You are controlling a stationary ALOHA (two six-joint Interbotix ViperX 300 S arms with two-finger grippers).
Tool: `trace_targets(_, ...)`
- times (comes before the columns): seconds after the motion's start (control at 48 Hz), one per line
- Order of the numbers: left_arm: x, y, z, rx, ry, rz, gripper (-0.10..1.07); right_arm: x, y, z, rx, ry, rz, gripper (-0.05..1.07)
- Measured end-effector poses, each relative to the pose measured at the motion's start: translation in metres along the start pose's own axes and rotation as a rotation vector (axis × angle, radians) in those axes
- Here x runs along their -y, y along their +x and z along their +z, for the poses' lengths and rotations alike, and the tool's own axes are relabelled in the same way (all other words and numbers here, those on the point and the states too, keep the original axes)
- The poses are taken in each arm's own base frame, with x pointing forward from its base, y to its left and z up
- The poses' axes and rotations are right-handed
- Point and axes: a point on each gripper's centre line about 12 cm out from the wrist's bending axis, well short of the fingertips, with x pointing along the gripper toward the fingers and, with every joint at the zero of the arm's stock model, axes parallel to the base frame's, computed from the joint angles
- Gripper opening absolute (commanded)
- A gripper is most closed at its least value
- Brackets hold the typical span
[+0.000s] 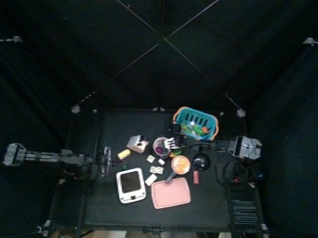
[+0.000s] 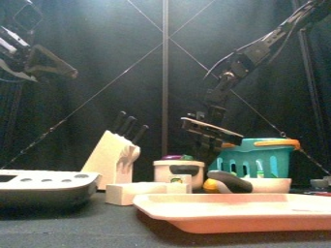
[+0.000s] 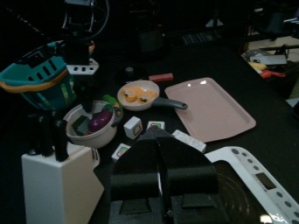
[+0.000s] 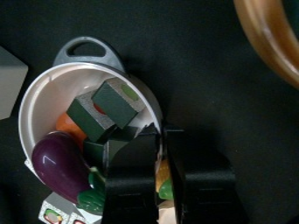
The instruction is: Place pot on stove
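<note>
Two arms, top view: the right gripper [image 1: 202,149] reaches in over the middle of the black table [image 1: 112,125]; the left gripper [image 1: 102,169] rests back on its own side.
Pot, top view: the pot [image 1: 168,145] sits at the right gripper's tips.
Stove, top view: the stove [image 1: 129,185] lies well apart from the right gripper, toward the front edge, just ahead of the left gripper; its long axis runs roughly front to back.
Front view: the pot [image 2: 179,172] stands upright, mouth up, just below the right gripper [image 2: 196,124]; the stove [image 2: 45,186] lies flat, far to its side.
Left wrist view: the left gripper [image 3: 165,166] has its jaws together, with nothing between them; the stove [image 3: 260,179] is just beside it and the pot [image 3: 93,127] is farther ahead.
Right wrist view: the right gripper [image 4: 163,157] has its jaws drawn nearly together astride the rim of the pot [image 4: 59,96], one inside and one outside, pinching the wall. The pot's loop handle points away from the gripper. A toy eggplant [image 4: 59,162] lies inside.
Surroundings: black curtains [image 1: 74,56] on all sides.
</note>
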Motion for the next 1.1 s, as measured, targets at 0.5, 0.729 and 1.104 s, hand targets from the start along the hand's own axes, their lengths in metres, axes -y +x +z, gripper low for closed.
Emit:
trace_targets(0.5, 0.000, -0.001, -0.002, -0.005, -0.002, 0.000, -0.02, -0.027, -0.044, -0.015, 0.013, -0.028, 0.120, 0.28)
trace_targets(0.729, -0.006, -0.006, -0.001, 0.016, -0.007, 0.038, -0.02, -0.060, -0.062, -0.051, -0.021, -0.104, 0.201, 0.28)
trace_targets(1.104, -0.023, -0.015, -0.013, 0.005, -0.056, 0.143, -0.02, -0.110, -0.075, -0.096, -0.064, -0.208, 0.288, 0.28)
